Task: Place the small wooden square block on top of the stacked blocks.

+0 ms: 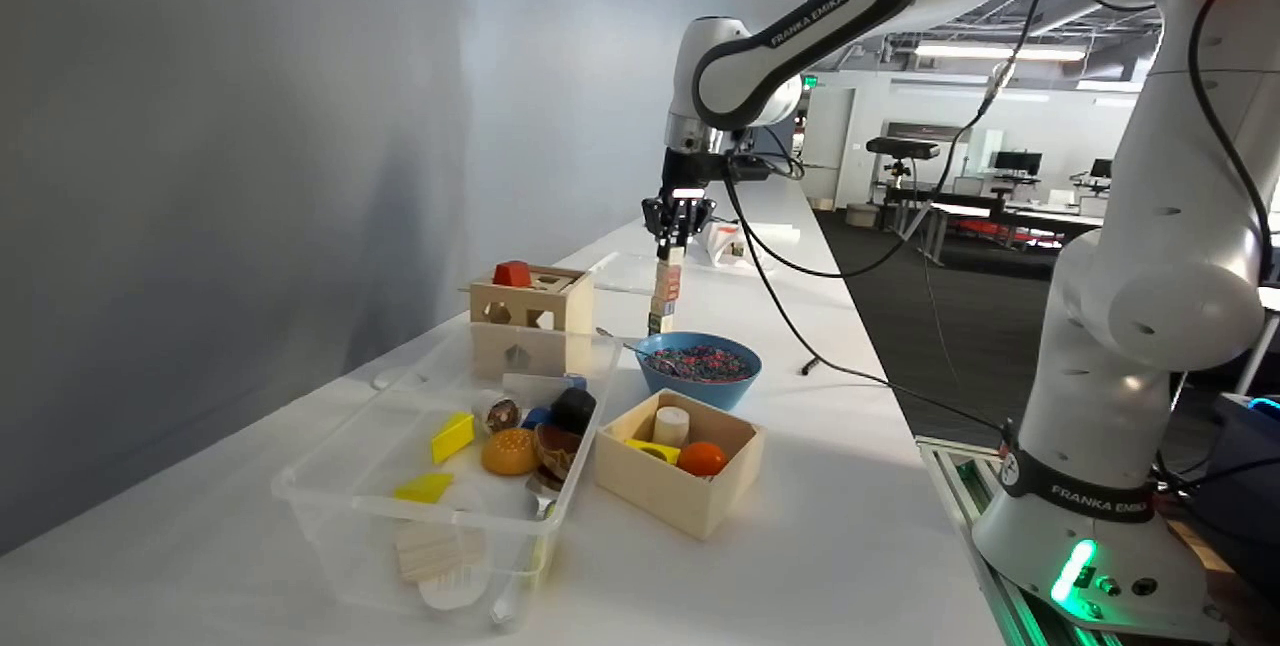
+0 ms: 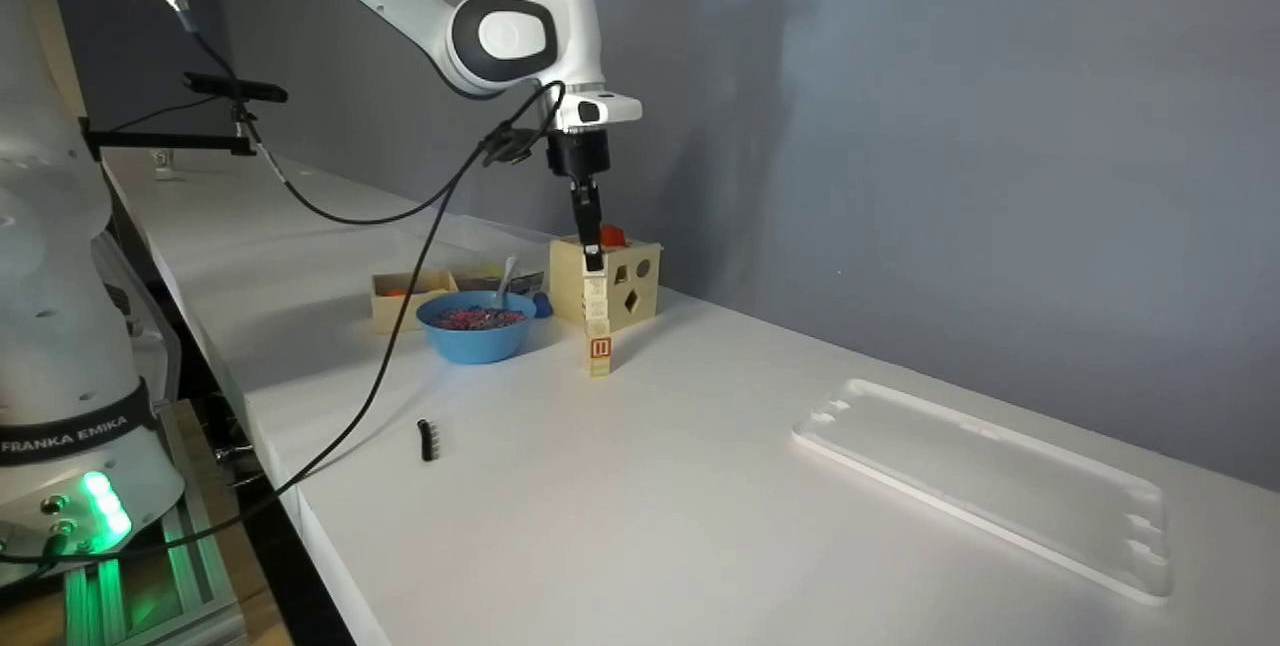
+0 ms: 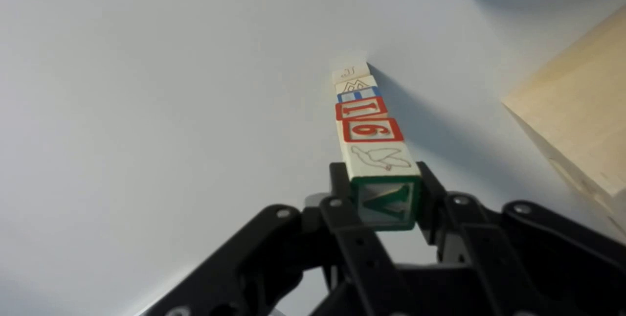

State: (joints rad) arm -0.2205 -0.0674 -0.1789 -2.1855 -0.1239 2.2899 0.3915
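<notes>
On the left in an exterior view, a black cord (image 2: 390, 344) hangs from the arm (image 2: 525, 36) and runs past the blue bowl (image 2: 475, 348). If the arm goes up fast, I think the cord could swing and bump the bowl, and its bits (image 2: 468, 319) might spill on the counter (image 2: 700, 486). Next comes the tower (image 2: 598, 326), taller than the bowl and 1 block wide. In the wrist view its blocks don't line up well, so a small push could tip it. At its top is the hand (image 2: 593, 261), with 2 fingers (image 3: 338, 179) pinching the block (image 3: 386, 203) with the green V. That block is right over the rest; I see no gap, but I can't tell if it truly rests there. If it doesn't, letting go would make it drop and shake the tower. If the hand presses down too hard, the tower could buckle. If 1 finger lets go late, it could drag the block off. Just behind, mostly to the right, is the box (image 2: 645, 296); falling blocks might hit it. Far to the right, the lid (image 2: 980, 486) is well apart and should be safe.
</notes>
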